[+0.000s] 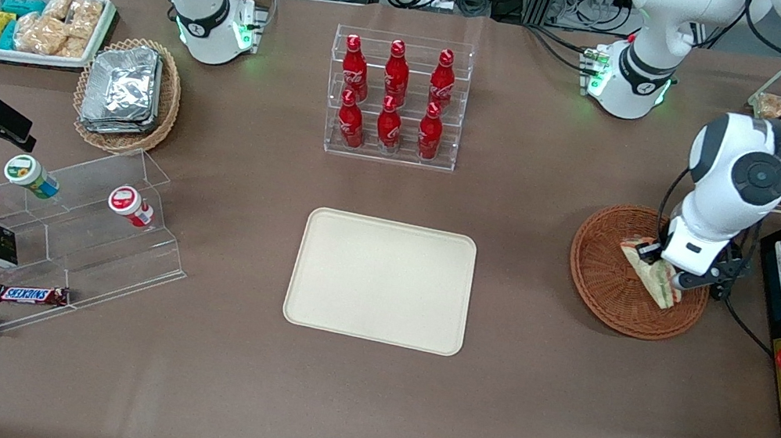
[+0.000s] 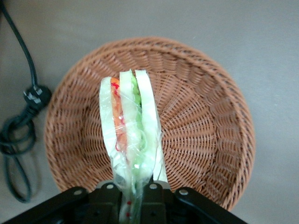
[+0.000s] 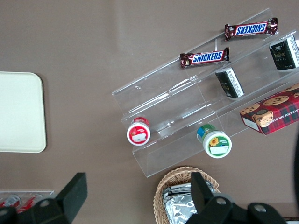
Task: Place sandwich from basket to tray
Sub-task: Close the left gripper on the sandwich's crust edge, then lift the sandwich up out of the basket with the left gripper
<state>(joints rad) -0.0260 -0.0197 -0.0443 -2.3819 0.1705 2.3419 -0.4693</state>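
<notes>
Left arm folded over the working arm's end of the table, elbow joint high, forearm angled steeply down toward the basket [image 1: 605, 287]. Gripper [image 1: 663, 274] sits well above the basket rim, roughly over the basket's middle. Fingers [image 2: 152, 196] clamped on the sandwich [image 2: 130, 126], one on each bread face; the wedge stands on edge between them, wrapped in clear film (orange, red and green filling layers face the wrist camera). In the front view the sandwich [image 1: 655, 275] shows as a pale wedge poking out under the gripper, over the basket's woven floor; whether it touches the weave cannot be told. Tray lies flat at table centre, well apart from the basket, nearer the front camera than the rack of red bottles [image 1: 395, 97]. A black cable [image 2: 18, 135] loops on the table just beside the basket.
</notes>
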